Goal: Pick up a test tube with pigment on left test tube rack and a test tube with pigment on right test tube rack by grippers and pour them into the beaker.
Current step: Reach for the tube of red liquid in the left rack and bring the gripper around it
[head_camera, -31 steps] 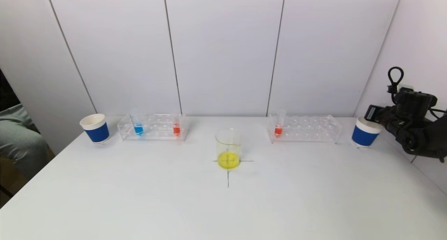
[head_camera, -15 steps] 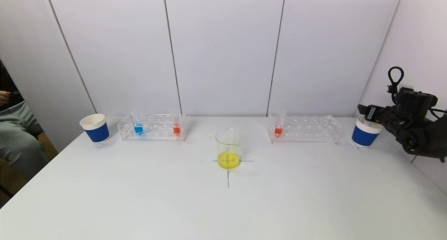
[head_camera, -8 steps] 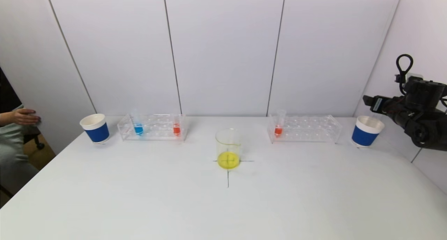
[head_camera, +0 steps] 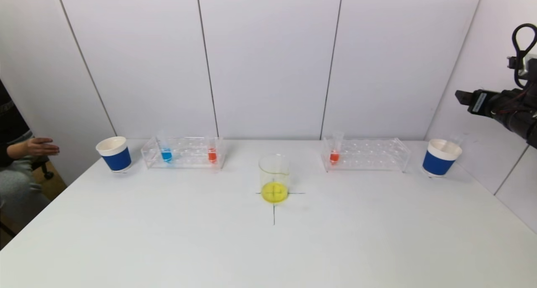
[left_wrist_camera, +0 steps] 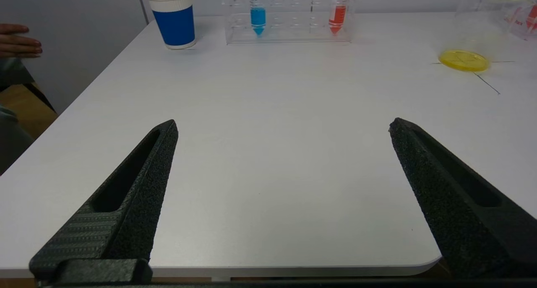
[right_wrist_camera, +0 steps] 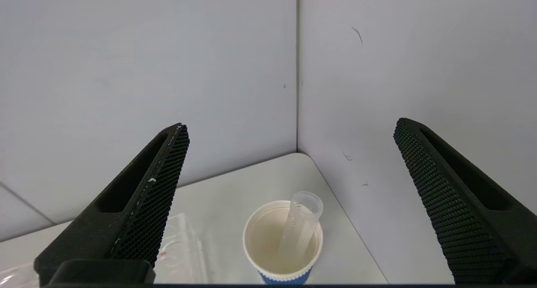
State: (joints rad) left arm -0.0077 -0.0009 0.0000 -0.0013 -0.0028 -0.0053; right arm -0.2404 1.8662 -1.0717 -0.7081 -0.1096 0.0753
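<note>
The left rack (head_camera: 182,152) holds a blue-pigment tube (head_camera: 166,154) and a red-pigment tube (head_camera: 212,154). The right rack (head_camera: 366,154) holds one red-pigment tube (head_camera: 334,156). The beaker (head_camera: 274,179) stands at the table's middle with yellow liquid in it. My right gripper (head_camera: 461,97) is open and empty, high above the right blue cup (head_camera: 439,158); in the right wrist view (right_wrist_camera: 291,126) an empty tube (right_wrist_camera: 300,225) leans in that cup. My left gripper (left_wrist_camera: 283,126) is open and empty, well above the table's near left edge, out of the head view.
A second blue cup (head_camera: 114,154) stands left of the left rack. A person's hand (head_camera: 37,146) is beyond the table's left edge. Walls close the back and right sides. A black cross is marked under the beaker.
My right gripper has risen up and to the right, away from the right blue cup. The empty tube stays in the cup. The person's hand at the left has moved.
</note>
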